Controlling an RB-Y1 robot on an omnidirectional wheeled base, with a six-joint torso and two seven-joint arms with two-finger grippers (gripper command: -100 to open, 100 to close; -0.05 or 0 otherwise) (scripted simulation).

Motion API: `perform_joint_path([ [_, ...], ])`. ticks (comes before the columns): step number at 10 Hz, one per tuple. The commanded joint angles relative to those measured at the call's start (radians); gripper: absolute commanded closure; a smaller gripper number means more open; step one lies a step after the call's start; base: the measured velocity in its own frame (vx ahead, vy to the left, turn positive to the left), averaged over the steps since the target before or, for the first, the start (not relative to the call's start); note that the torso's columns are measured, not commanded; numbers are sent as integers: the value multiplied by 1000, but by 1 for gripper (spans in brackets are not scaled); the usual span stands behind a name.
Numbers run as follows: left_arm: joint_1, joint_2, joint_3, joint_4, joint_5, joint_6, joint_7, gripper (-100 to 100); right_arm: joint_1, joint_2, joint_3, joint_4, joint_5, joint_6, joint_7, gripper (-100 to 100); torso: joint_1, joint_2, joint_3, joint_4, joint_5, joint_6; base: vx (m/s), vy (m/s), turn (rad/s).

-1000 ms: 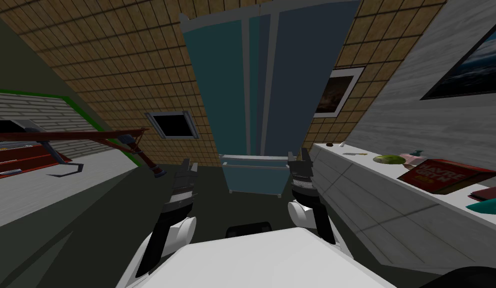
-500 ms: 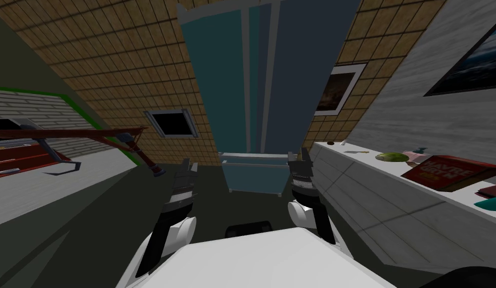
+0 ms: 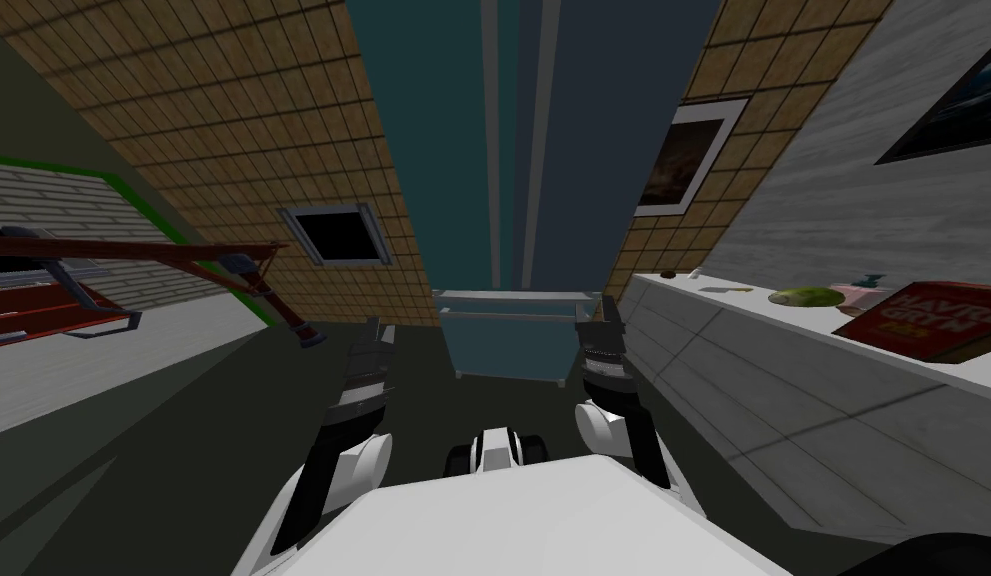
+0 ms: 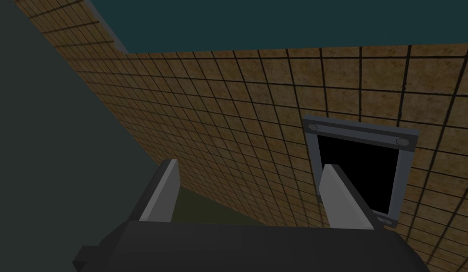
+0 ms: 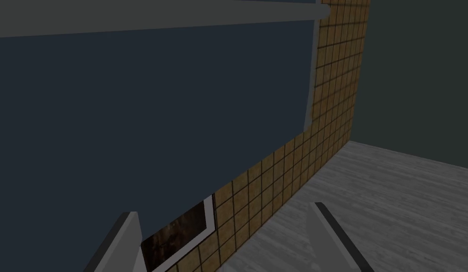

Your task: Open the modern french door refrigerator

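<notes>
The refrigerator (image 3: 523,150) stands straight ahead against the tan tiled wall, tall, teal on its left door and dark blue on its right. Two grey vertical handles (image 3: 508,150) run side by side along the middle seam. Its lower drawer (image 3: 508,345) carries a grey horizontal bar. My left gripper (image 3: 371,335) is held open in front of me, short of the drawer and to its left. My right gripper (image 3: 598,312) is open too, near the drawer's right end. In the right wrist view the open gripper (image 5: 228,236) faces the dark blue door (image 5: 157,118), with nothing between the fingers. The left gripper (image 4: 249,193) faces the tiled wall.
A long white counter (image 3: 783,400) runs along my right with a red book (image 3: 928,320) and a green round thing (image 3: 801,297) on it. A dark red slanted frame (image 3: 183,255) stands to my left. Dark floor lies between me and the refrigerator.
The whole head view has shifted: the refrigerator looms larger and its top has left the picture, so I have moved closer. Both grippers hold the same pose, still open.
</notes>
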Motion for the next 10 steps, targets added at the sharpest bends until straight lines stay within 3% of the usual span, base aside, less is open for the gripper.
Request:
perform_joint_path([
  [1,0,0,0,0,0,0,0,0,-1,-69,-6,4,13,0,10,-100,0,33,-69,33,0,0,19,18,-5],
  [5,0,0,0,0,0,0,0,0,-4,-175,-28,16,62,0,45,-100,1,46,-94,47,0,0,40,34,-9],
  [10,0,0,0,0,0,0,0,0,-10,-277,-71,32,158,-1,116,-100,1,46,-94,47,0,0,72,64,-15],
])
